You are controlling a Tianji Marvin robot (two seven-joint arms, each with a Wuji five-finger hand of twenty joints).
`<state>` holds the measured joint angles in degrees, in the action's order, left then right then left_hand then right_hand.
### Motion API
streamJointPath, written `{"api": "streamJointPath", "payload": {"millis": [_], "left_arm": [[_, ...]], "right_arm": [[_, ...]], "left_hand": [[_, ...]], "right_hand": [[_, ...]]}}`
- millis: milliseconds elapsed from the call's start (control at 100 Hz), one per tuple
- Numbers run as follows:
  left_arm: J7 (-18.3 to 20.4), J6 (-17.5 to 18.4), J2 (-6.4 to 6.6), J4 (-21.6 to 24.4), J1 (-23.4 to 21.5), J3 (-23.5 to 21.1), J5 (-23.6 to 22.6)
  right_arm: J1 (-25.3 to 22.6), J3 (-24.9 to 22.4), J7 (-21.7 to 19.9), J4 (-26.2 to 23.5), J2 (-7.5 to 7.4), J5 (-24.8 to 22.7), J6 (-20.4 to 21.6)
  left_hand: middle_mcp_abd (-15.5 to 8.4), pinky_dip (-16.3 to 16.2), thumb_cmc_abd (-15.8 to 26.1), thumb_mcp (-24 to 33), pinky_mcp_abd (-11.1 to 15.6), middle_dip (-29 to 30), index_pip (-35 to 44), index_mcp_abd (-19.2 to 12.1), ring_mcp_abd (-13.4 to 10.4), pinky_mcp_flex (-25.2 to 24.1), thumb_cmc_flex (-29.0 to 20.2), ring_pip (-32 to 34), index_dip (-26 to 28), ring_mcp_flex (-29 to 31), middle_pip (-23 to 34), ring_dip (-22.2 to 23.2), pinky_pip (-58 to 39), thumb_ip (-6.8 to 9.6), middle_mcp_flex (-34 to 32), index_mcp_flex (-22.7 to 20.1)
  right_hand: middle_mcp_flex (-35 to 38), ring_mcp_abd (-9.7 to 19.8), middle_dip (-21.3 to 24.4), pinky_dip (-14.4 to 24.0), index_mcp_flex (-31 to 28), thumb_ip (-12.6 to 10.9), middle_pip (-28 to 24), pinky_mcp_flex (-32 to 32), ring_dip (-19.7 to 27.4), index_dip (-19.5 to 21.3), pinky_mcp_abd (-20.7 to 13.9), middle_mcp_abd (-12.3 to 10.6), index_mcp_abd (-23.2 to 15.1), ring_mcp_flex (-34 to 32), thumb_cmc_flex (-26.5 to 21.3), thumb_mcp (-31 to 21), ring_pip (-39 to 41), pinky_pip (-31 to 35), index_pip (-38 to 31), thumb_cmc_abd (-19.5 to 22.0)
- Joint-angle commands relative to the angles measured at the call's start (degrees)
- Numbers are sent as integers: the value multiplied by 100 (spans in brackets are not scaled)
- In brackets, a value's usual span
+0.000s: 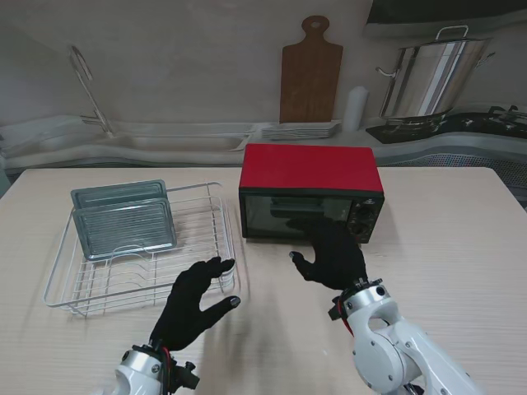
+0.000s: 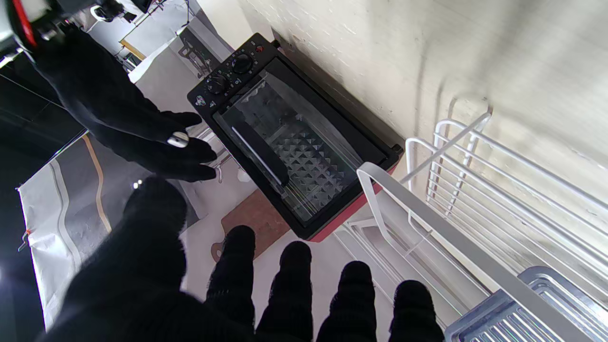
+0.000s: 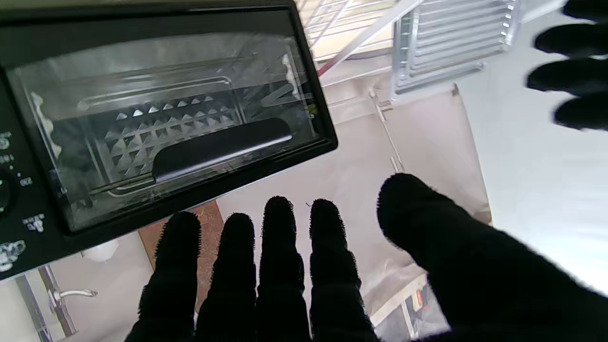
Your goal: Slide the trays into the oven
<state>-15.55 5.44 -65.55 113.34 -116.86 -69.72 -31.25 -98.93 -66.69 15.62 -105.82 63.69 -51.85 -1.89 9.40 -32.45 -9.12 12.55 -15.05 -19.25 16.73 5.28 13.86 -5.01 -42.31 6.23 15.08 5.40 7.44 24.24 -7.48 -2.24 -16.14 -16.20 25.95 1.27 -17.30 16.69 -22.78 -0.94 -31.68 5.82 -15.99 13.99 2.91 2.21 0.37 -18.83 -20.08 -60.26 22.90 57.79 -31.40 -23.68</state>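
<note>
Both hands, left hand (image 1: 195,298) and right hand (image 1: 333,253), hover spread and empty over the pale wooden table (image 1: 461,239)

Small white markings beside the oven (image 3: 142,118) knobs, too blurred to read

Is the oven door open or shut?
Shut. The oven door's glass sits flat in its frame with the handle up against it.

On the surface (image 1: 461,222), the oven (image 1: 310,192) stands right of the rack (image 1: 216,247); two trays (image 1: 123,222) stand upright in the rack's left part.
</note>
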Motion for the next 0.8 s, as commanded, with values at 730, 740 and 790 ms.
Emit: {"api": "streamJointPath", "payload": {"millis": [730,740,790], "left_arm": [[108,-31,-24,40,-66,-35,68],[110,-31,-24,40,-66,-35,68],[114,-32,-23,41,-66,-37,65]], "right_arm": [[1101,917,362,1118,9,-924,-1320],[1104,921,358,1121,9,-923,-1326],[1117,939,348,1139,12,-912,-1350]], "left_hand": [[-36,-67,135,-242,-50,-43,-90,20,-3,-75,-61,-47,139,68,-83,22,40,173,13,-122],[-30,-66,135,-242,-49,-44,-92,19,2,-75,-62,-48,139,66,-82,21,41,174,10,-118],[-36,-65,137,-243,-49,-44,-93,21,1,-74,-64,-50,140,63,-87,21,42,174,18,-118]], "right_hand": [[-410,95,93,-25,509,-207,210,35,130,-110,-95,16,68,-5,392,460,-346,-123,366,355],[-419,101,97,-26,519,-209,219,32,133,-119,-100,16,69,-5,396,466,-350,-126,372,361],[-450,104,106,-32,551,-213,240,17,141,-147,-115,28,94,20,399,485,-369,-140,388,371]]}}
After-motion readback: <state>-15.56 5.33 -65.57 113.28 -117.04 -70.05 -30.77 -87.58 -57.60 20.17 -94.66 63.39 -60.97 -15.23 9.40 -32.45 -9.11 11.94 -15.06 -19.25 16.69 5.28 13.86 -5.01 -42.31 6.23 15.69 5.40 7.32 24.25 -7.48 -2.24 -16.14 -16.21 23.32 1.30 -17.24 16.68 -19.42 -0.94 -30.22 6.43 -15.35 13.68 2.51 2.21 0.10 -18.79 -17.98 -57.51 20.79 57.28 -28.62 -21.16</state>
